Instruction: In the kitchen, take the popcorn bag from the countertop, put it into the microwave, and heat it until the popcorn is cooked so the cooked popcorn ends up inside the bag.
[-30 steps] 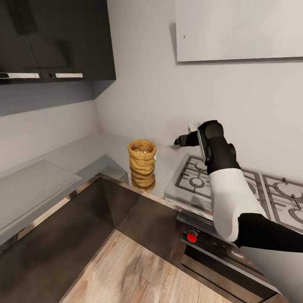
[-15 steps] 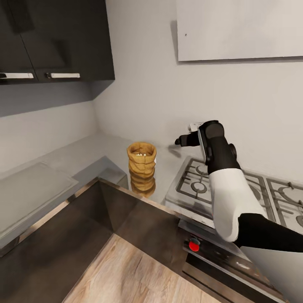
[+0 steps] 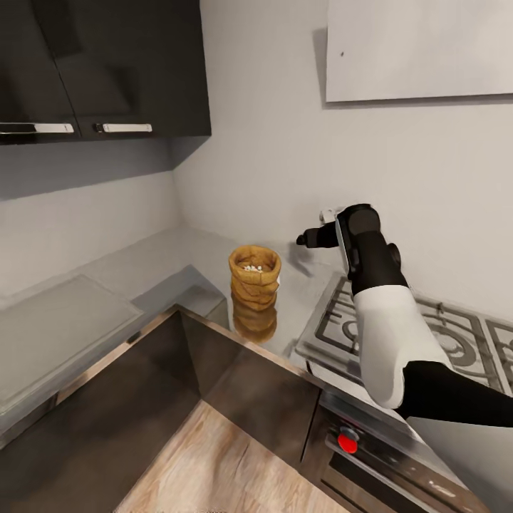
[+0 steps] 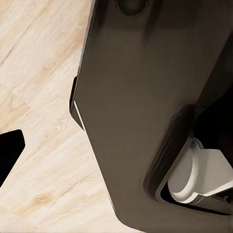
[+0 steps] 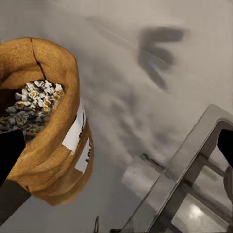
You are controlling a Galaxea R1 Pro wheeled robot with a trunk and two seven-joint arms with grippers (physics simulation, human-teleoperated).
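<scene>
- Kitchen: grey walls, glossy black upper cabinets (image 3: 107, 68) with steel handles, a white panel (image 3: 420, 50) high on the far wall, light wood floor (image 3: 206, 463) below
- Desk (image 3: 142, 267): grey steel L-shape running into the corner, dark brown fronts under it; a flat pale board (image 3: 57, 331) lies on its near left run
- Gas hob (image 3: 434, 338) with grey grates set in the desk; a red knob (image 3: 348, 443) on the front panel below it
- Right arm (image 3: 381, 313): white and black, raised above the hob, forearm pointing toward the far wall
- Right tool (image 3: 306, 239): held in the air above the desk, beyond the bag and well apart from it; from the right wrist its two dark fingertips (image 5: 9, 150) sit far apart at the picture's edges, so spread wide with nothing between
- Popcorn bag (image 3: 254, 276): upright on the desk near the inner corner, just beside the hob, rim rolled, white label (image 5: 77, 128) on its side
- Popcorn (image 5: 31, 104): pale kernels heaped inside the bag
- Left tool: state cannot tell; the left wrist shows a dark robot body part (image 4: 145, 111) over the wood floor
</scene>
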